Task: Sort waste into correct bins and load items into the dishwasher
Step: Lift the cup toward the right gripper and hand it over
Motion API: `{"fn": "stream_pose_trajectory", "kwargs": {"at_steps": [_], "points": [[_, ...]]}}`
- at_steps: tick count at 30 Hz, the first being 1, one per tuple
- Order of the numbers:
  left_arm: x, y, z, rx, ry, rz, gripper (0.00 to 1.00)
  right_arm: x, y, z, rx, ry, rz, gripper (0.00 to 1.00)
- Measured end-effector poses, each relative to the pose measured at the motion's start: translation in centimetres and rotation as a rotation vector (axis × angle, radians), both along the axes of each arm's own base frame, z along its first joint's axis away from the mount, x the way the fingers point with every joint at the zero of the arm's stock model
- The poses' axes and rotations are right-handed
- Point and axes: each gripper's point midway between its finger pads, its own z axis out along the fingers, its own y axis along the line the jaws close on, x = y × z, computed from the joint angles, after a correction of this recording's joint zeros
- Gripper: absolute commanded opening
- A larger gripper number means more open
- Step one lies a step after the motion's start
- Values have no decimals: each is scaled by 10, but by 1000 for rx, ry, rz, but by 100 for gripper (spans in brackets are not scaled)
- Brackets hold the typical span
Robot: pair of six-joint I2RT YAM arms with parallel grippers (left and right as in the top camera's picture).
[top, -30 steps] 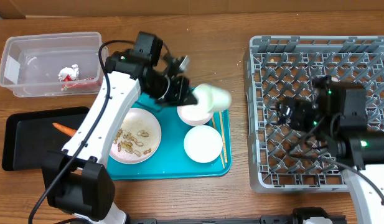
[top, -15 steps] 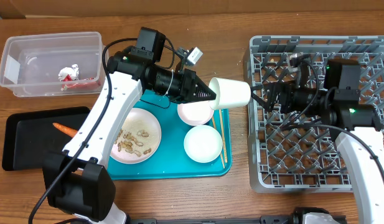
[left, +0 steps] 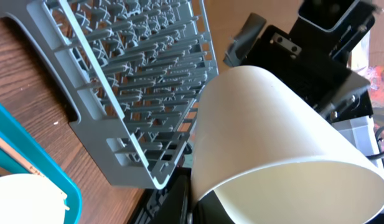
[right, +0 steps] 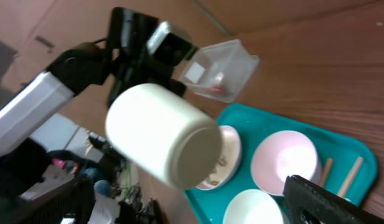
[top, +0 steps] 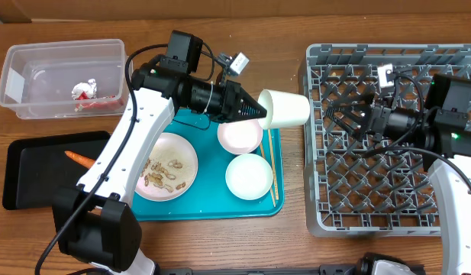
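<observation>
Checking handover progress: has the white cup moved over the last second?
Yes. The white cup, held by the left gripper, shifted right, from above the pink bowl toward the dish rack.

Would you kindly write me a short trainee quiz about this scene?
1. True or false: the left pincer grips the white tapered cup.
2. What lies in the black rectangular tray? A orange carrot piece; B wooden chopsticks; C white bowl.
3. Fill in: ___ white round bowl sits on the teal plastic tray.
Key: 1 true; 2 A; 3 one.
</observation>
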Motion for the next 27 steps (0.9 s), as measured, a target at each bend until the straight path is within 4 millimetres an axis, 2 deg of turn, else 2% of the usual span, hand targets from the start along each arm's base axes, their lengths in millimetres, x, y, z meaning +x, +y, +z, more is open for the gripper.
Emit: {"fn": "stream_pose_trajectory", "kwargs": {"at_steps": [8,18,24,27], "points": [[-4,-6,8,-47,5,-26,4,-8,18,2,36,-7,89,100],[-23,-29,13,-71,-8,-104,4,-9,30,0,42,-28,143,99],[-18,-36,18,-90,-41,-105,4,-12,31,4,66,-28,163,80],[-17,-36,19,-89,-36,-100,4,-14,32,6,74,-33,171,75]]}}
